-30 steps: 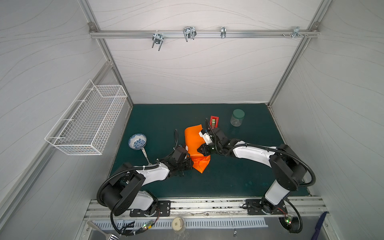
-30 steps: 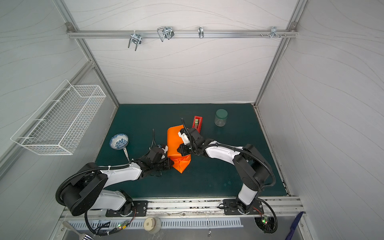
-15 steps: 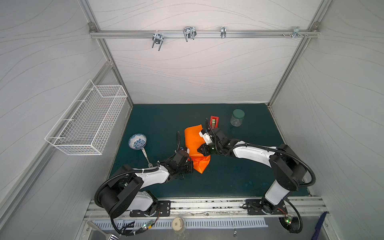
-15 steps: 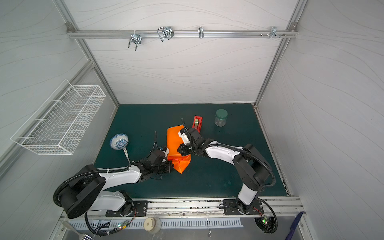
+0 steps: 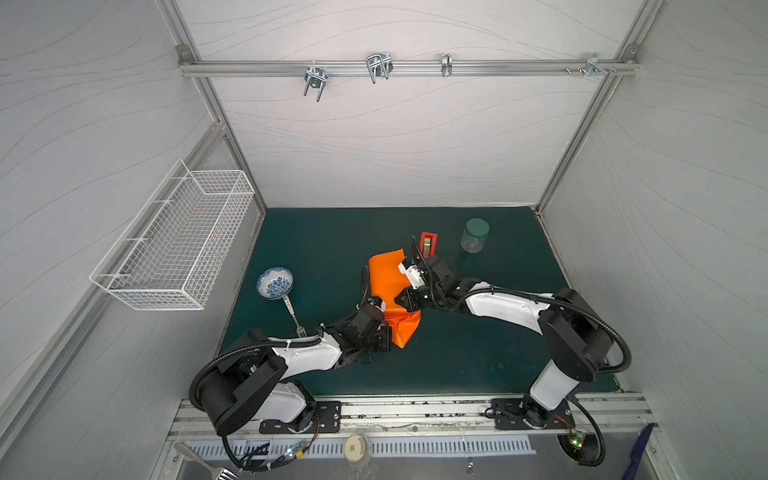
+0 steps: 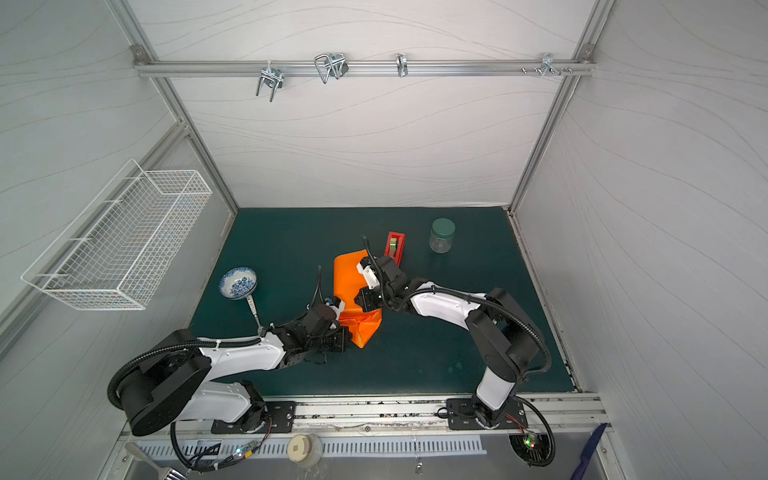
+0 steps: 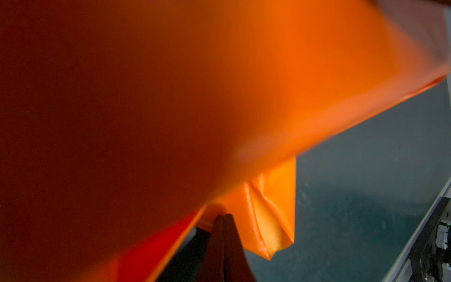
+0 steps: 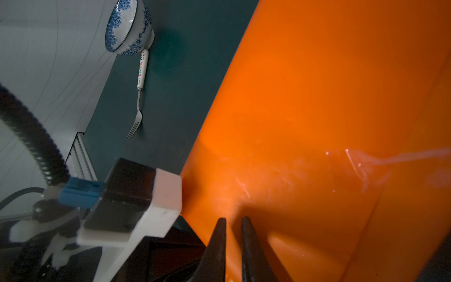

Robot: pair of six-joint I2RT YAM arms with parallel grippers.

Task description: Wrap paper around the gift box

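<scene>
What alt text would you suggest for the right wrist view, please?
Orange paper fills most of the view; the right gripper, jaws slightly parted, touches it. Nearby, a blue-and-white bowl and a fork sit on the green mat.

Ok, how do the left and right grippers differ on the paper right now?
The left gripper has its fingers closed together on the crumpled near end of the paper. The right gripper shows a narrow gap between its fingers, grip unclear, and sits farther back along the wrap. Both touch the paper.
</scene>
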